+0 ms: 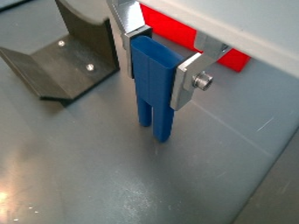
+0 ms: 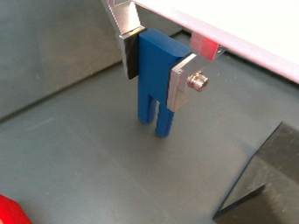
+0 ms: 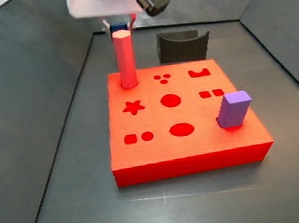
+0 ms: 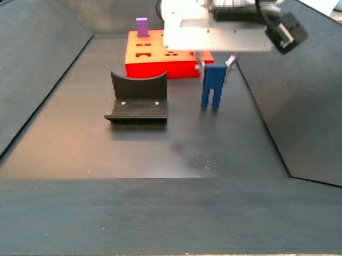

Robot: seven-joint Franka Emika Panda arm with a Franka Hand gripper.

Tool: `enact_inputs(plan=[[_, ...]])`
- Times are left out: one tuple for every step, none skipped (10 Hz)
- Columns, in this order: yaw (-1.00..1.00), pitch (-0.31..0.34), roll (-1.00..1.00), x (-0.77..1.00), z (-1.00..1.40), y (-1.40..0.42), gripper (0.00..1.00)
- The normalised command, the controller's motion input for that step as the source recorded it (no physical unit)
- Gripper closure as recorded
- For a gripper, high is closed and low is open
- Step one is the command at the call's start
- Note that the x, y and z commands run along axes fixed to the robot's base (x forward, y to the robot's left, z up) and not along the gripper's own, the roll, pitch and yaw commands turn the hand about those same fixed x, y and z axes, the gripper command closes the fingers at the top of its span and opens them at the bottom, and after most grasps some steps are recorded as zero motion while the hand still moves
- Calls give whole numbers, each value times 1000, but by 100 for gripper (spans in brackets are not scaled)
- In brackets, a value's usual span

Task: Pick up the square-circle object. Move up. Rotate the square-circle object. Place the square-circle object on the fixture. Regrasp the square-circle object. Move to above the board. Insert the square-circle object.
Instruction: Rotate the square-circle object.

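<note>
Two silver fingers [image 2: 184, 80] of the pincer [image 1: 158, 59] pinch the square-circle object [image 1: 155, 83] upright, legs down near the bench [image 4: 160, 150], beside the fixture [image 4: 138, 97]. Set it down and let go.

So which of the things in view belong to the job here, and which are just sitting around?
Part of the job:
- gripper, shut on the square-circle object, held upright, legs down, above the floor
- fixture, beside it in a side view
- board

Just there:
- purple block, standing on the board
- tall red post, standing on the board
</note>
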Motion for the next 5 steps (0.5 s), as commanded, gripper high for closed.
enact_inputs(plan=[[-7,-22,-240,39,-157,14,100],[-7,-22,-240,39,-157,14,100],[-8,-8,-241,23,-160,12,100],[-8,-8,-241,0,0,0,0],[-6,-9,-240,2,2,7,0]])
